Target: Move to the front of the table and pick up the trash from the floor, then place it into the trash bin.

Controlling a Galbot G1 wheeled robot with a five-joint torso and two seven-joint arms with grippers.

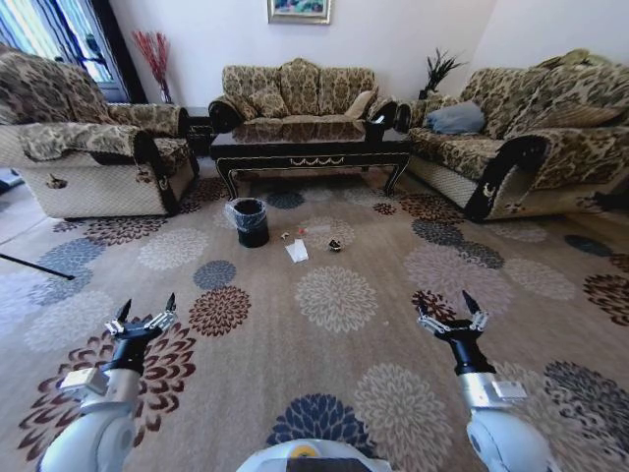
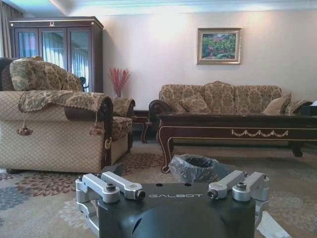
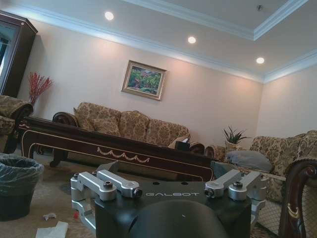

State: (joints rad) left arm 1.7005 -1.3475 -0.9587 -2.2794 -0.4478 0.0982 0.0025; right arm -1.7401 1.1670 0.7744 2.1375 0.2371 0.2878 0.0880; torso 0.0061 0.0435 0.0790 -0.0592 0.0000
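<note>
The trash lies on the flowered floor (image 1: 334,295) in front of the dark table (image 1: 310,152). It includes a folded white paper (image 1: 297,252), a small dark wrapper (image 1: 335,245) and a tiny scrap (image 1: 286,236). Just left of these stands the black trash bin (image 1: 250,220) with its clear liner. The bin (image 2: 198,167) and the table (image 2: 237,130) show in the left wrist view. In the right wrist view I see the bin (image 3: 17,183), the paper (image 3: 49,231) and a scrap (image 3: 49,216). My left gripper (image 1: 145,313) and right gripper (image 1: 447,310) hang open over the carpet, well short of the litter.
An armchair (image 1: 88,157) stands at the left, a sofa (image 1: 300,93) behind the table and another sofa (image 1: 531,138) at the right. Open carpet stretches between my grippers and the litter. A thin dark rod (image 1: 34,265) lies on the floor at the far left.
</note>
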